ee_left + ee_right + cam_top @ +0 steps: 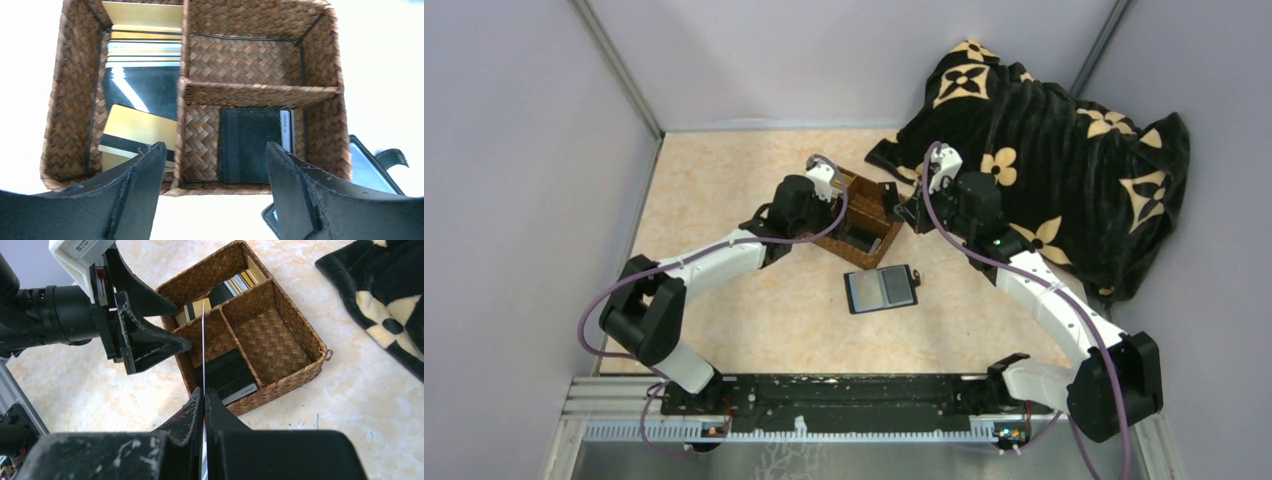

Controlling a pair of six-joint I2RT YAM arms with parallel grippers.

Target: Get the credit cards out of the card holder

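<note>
The black card holder [881,290] lies open on the table, grey inside up, in front of the wicker tray [876,196]; its corner shows in the left wrist view [367,165]. My right gripper [205,392] is shut on a thin credit card [203,340], seen edge-on, held above the tray's near compartments. Gold, grey and dark credit cards [142,65] lie in the tray's long compartment. A dark card [247,145] lies on a grey one [286,127] in another. My left gripper [215,150] is open and empty at the tray's edge.
The brown wicker divided tray [300,372] has one bare compartment [245,57]. A black blanket with cream flower marks [1044,150] lies at the back right, close to the tray. Grey walls enclose the table on three sides.
</note>
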